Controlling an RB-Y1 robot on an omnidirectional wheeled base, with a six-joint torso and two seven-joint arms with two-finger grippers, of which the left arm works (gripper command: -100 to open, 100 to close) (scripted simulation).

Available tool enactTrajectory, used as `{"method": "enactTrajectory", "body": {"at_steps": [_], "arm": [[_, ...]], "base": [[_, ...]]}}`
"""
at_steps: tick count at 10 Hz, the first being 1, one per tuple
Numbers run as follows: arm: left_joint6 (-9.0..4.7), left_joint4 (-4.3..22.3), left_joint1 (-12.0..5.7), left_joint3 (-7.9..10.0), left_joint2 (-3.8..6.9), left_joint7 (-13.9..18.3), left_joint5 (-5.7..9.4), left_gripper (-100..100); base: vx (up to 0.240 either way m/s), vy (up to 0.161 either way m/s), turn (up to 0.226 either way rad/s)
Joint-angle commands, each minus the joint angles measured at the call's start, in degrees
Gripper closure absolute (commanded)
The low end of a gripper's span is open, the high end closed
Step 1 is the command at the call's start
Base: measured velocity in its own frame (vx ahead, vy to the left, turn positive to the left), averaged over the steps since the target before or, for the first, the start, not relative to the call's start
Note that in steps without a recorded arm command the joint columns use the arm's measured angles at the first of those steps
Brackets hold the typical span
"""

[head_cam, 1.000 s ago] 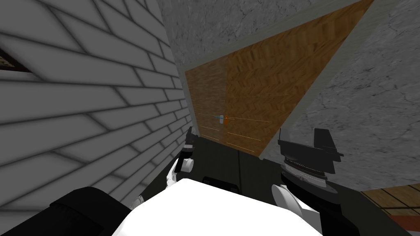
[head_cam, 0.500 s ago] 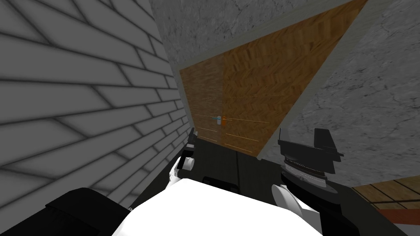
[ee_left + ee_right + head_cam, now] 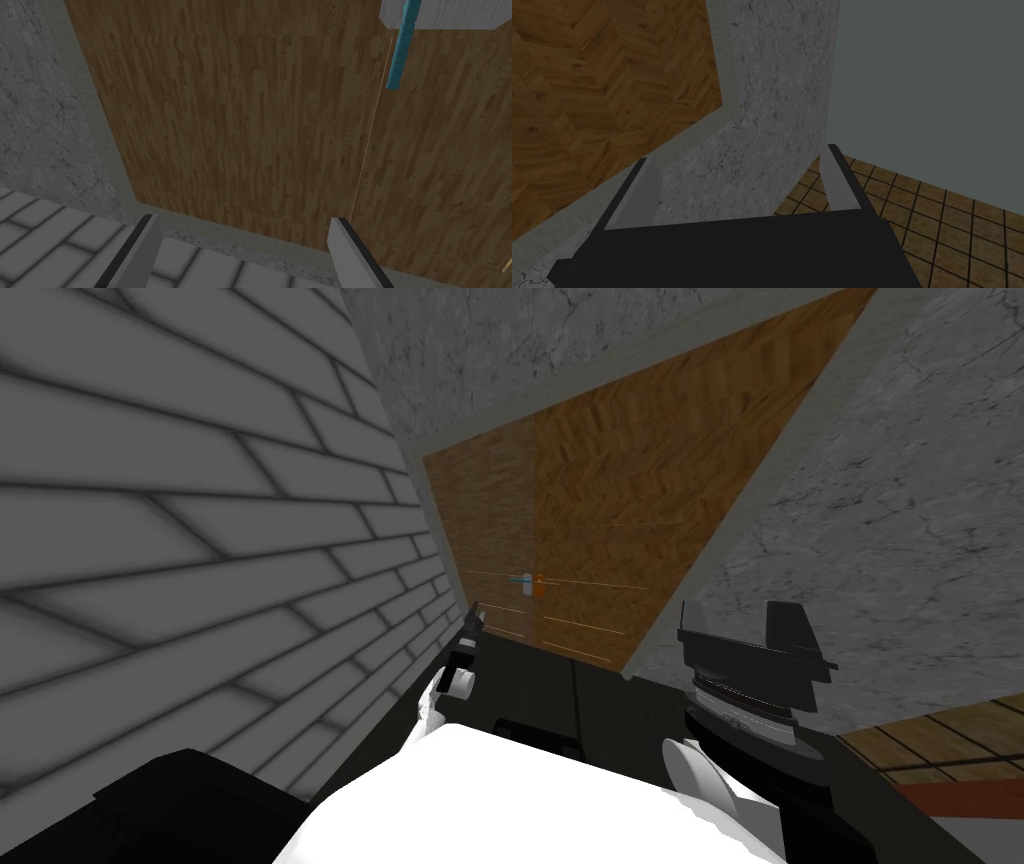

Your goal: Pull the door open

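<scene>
Door (image 3: 620, 488): one door of two brown wood-grain leaves in a pale grey frame (image 3: 90, 100), at 12 to 1 o'clock in the head view. It carries one teal lever handle (image 3: 521, 579) on one white plate (image 3: 440, 15), with one small orange piece (image 3: 540, 582) touching the plate's far side. There are two grippers, each with two blade fingers.

The left gripper (image 3: 472, 623) sits low near the door's frame, fingers spread wide and holding nothing. The handle lies at 2 o'clock from it, apart from both fingers, and its wrist view shows the bare door face ahead between them. The right gripper (image 3: 737, 623) hangs at 3 o'clock from the left one, also spread wide and empty.

One grey brick wall (image 3: 200, 538) stands at 9 o'clock. One mottled stone wall (image 3: 900, 538) surrounds the door.
</scene>
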Motion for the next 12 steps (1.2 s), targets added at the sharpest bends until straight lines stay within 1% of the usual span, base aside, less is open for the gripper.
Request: {"method": "enactTrajectory", "body": {"at_steps": [1, 7, 12], "arm": [[1.13, 1.67, -1.14, -0.09, 0.63, 0.72, 0.15, -100], [2.94, 10.06, -5.5, -0.51, 2.99, 3.28, 0.61, -100], [4.31, 16.42, -8.81, -0.84, 4.75, 5.23, 0.95, -100]], "base": [[0.112, -0.025, -0.078], [0.109, -0.027, -0.077], [0.11, -0.026, -0.072]]}}
